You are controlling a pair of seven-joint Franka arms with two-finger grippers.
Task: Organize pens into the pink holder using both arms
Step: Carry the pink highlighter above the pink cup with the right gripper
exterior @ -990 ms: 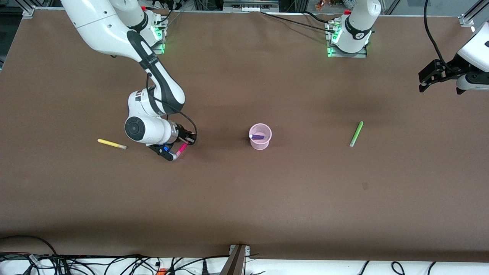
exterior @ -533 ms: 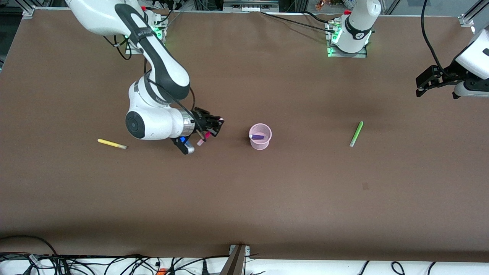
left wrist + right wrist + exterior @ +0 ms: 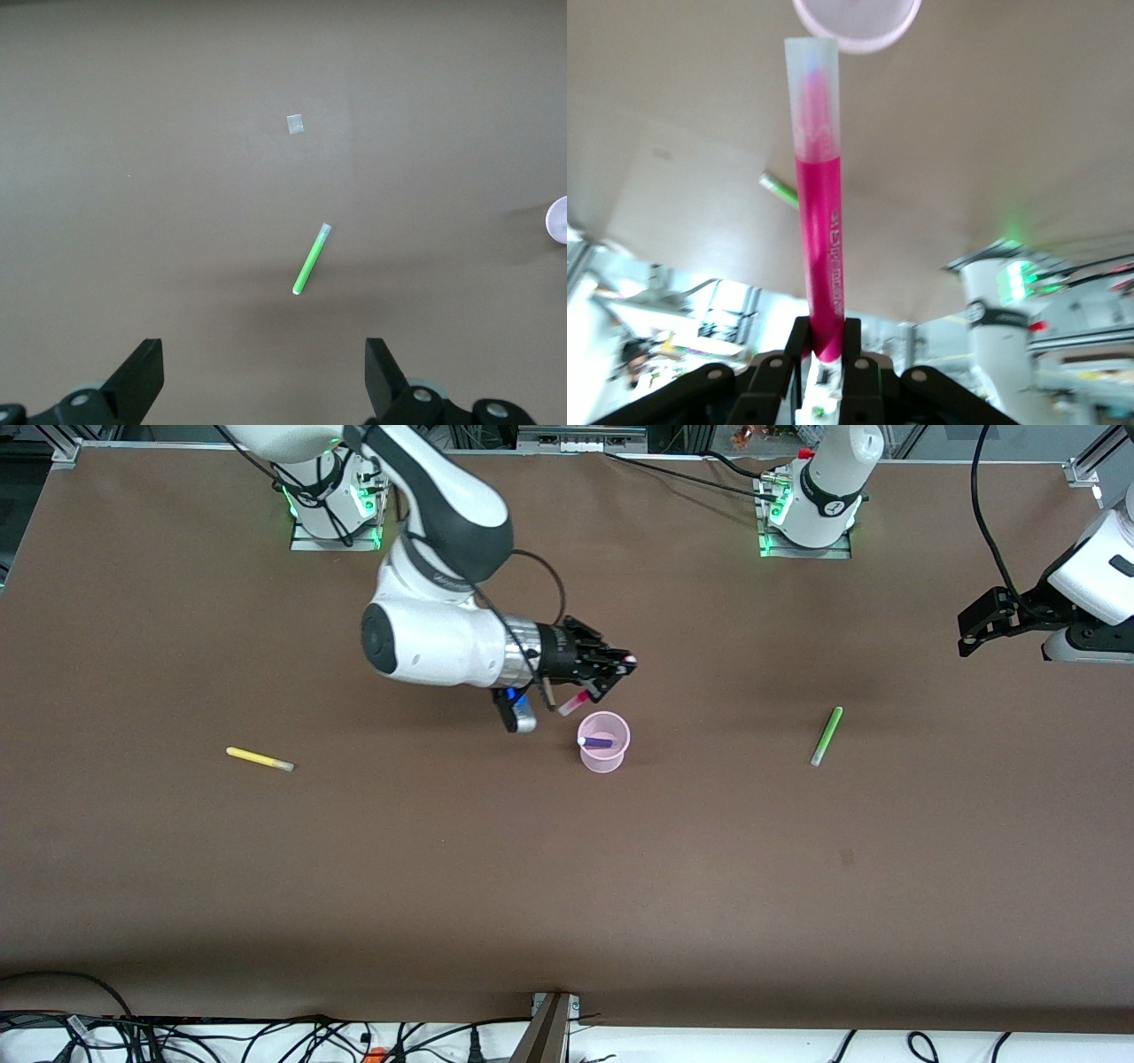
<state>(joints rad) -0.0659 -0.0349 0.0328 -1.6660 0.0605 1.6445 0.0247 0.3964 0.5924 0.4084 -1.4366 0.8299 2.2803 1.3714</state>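
Note:
My right gripper (image 3: 611,671) is shut on the magenta-pink pen (image 3: 574,703) and holds it tilted in the air, pale tip down, well above and to one side of the pink holder (image 3: 604,755). The right wrist view shows the fingers (image 3: 799,345) clamping the pen (image 3: 818,204), with the holder (image 3: 857,22) past its tip. A purple pen (image 3: 598,741) lies inside the holder. The yellow pen (image 3: 259,759) lies on the table toward the right arm's end. The light green pen (image 3: 827,736) lies toward the left arm's end. My left gripper (image 3: 974,627) hangs open and empty, high above the table, with the green pen (image 3: 311,258) below it.
The brown table (image 3: 567,868) carries a small pale patch (image 3: 296,124) not far from the green pen. Cables (image 3: 266,1036) run along the edge nearest the front camera. Both arm bases (image 3: 811,514) stand on the edge farthest from that camera.
The right arm has lifted the magenta pen off the table near the yellow pen and carried it toward the holder. The left gripper has drifted slightly.

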